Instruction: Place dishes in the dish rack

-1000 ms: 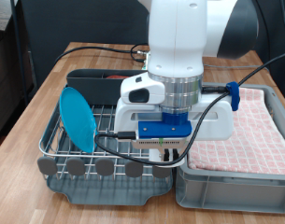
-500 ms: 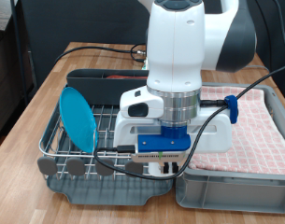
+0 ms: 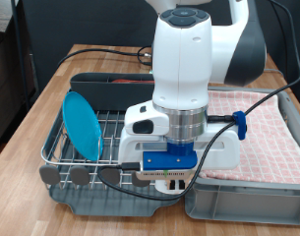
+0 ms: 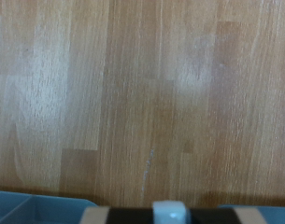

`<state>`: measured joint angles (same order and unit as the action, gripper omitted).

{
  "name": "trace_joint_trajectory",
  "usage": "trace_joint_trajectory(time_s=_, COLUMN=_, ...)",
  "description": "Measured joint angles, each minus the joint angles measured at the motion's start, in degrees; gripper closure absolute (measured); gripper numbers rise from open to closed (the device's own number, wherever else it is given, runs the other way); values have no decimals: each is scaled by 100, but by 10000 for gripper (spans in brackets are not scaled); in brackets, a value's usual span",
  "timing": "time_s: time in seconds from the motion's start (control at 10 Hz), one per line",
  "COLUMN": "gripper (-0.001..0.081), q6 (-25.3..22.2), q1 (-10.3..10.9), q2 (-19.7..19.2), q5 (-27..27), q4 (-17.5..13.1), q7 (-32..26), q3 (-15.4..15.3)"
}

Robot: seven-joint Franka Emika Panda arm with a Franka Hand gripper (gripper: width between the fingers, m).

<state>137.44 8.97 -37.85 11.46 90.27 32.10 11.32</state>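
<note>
The robot's hand (image 3: 171, 183) hangs low over the front of the dish rack (image 3: 110, 147), near the exterior view's bottom, between the rack and the grey bin (image 3: 250, 187) lined with pink checkered cloth (image 3: 258, 128). The fingers show below the arm's bulk, nearly together, with the white cup held between them. The light-blue plate (image 3: 83, 122) stands upright on edge in the rack's wire grid, toward the exterior view's left, well apart from the hand. A reddish strip, perhaps the spoon (image 3: 120, 81), shows in the tall back compartment. The cup is only partly visible. The wrist view shows mostly bare wooden bench (image 4: 142, 93).
</note>
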Motion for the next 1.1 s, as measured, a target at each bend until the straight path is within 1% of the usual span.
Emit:
trace_joint_trajectory(time_s=0.3, gripper=735, q6=-3, q1=-6, q2=-35, q5=48, q4=-18, q7=1, q3=0)
trace_joint_trajectory(time_s=0.4, gripper=735, q6=-80, q1=-19, q2=-49, q5=69, q4=-39, q7=1, q3=-13)
trace_joint_trajectory(time_s=0.5, gripper=657, q6=-288, q1=-47, q2=-66, q5=73, q4=-118, q7=-15, q3=-40)
trace_joint_trajectory(time_s=0.6, gripper=477, q6=-563, q1=-87, q2=-76, q5=77, q4=-234, q7=-51, q3=-81)
trace_joint_trajectory(time_s=0.7, gripper=477, q6=-871, q1=-137, q2=-77, q5=93, q4=-362, q7=-104, q3=-131)
trace_joint_trajectory(time_s=0.9, gripper=117, q6=-1583, q1=-230, q2=-77, q5=172, q4=-640, q7=-168, q3=-234)
trace_joint_trajectory(time_s=1.0, gripper=117, q6=-1954, q1=-255, q2=-75, q5=199, q4=-775, q7=-169, q3=-252)
trace_joint_trajectory(time_s=1.1, gripper=29, q6=-2365, q1=-262, q2=-68, q5=202, q4=-910, q7=-108, q3=-250)
